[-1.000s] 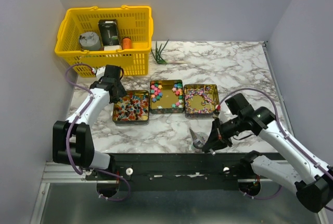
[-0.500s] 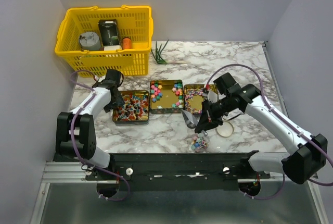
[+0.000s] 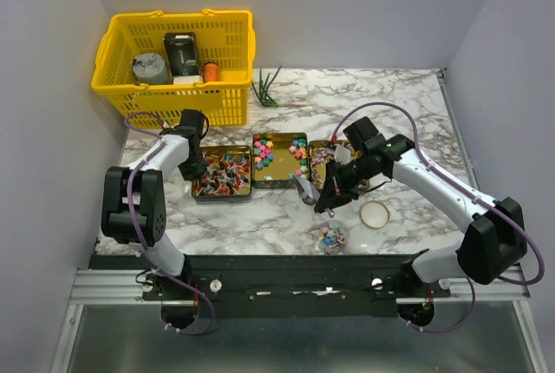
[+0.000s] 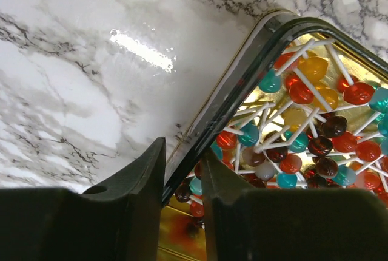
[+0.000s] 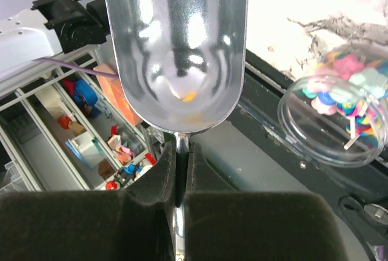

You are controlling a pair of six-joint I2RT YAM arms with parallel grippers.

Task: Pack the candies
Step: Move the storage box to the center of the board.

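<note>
right arm's swung its scoop (image 3: pixel 303 189) up from the front edge toward the tins over the last second, and the left gripper (image 4: pixel 182 161) has slid down along the left tin (image 4: pixel 239 82) and drawn its fingers in. right now those left fingers straddle the tin's outer wall, one outside over the marble table (image 4: pixel 73 79), one inside among the sweets, and the wall isn't pinched between them yet, with a gap still left on the inner side.

right gripper (image 5: pixel 180 149) is clamped tight on the scoop's thin handle. the shiny bowl sticks out in front of it and looks empty apart from a small orange glint. from the top view the scoop hangs at the near edges of the middle tin (image 3: pixel 277 170) and the right tin (image 3: pixel 310 165), right about where the two meet.

the candies (image 5: pixel 330 94) are spread around: stick lollies in red, teal, orange and brown fill the left tin, mixed little ones line the edges of the other two tins, and a small heap sits in a clear round dish (image 5: pixel 315 145) near the front edge of the table. a round gold lid (image 3: pixel 375 213) lies just to the right of that dish, not touching it.

yellow basket (image 3: pixel 173 100) with some bits in it sits at the back left.
</note>
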